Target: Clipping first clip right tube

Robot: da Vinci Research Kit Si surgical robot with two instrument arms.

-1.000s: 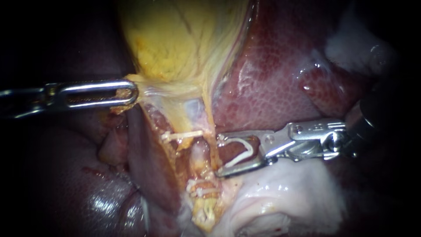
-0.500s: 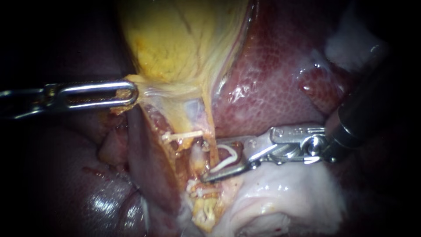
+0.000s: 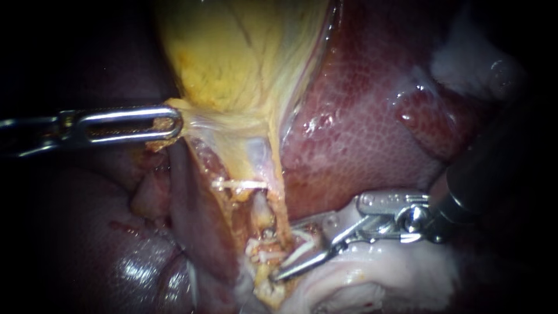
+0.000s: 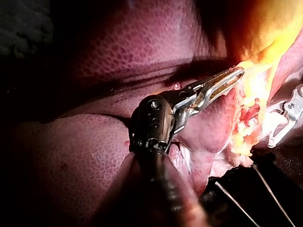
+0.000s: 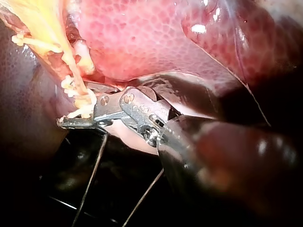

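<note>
— White plastic first: the clip (image 3: 302,249) lies between the jaws of the right instrument (image 3: 283,251). The jaws stand wide apart, with a plain gap and nothing squeezed.

— What differs from a second ago?

— The right instrument has dropped. Its jaws were level with the middle of the pale tube (image 3: 263,210), just beside it. Now they sit lower and slant down toward the tube's lower end.

— And the tube against those jaws?

— The upper jaw lies by the yellow strand beside the tube. The lower jaw's tip reaches just under the older clips (image 3: 264,254) bunched at the tube's foot. That foot lies at the mouth of the jaws, but I cannot tell whether it is fully between them.

— The left instrument (image 3: 176,123)?

— It is unmoved. Its jaws are closed on the lower edge of the gallbladder (image 3: 232,52), well apart from the tube.

— Anything else?

— One thin clip (image 3: 238,185) crosses the tissue above the tube. The liver (image 3: 360,128) lies behind the right instrument.
</note>
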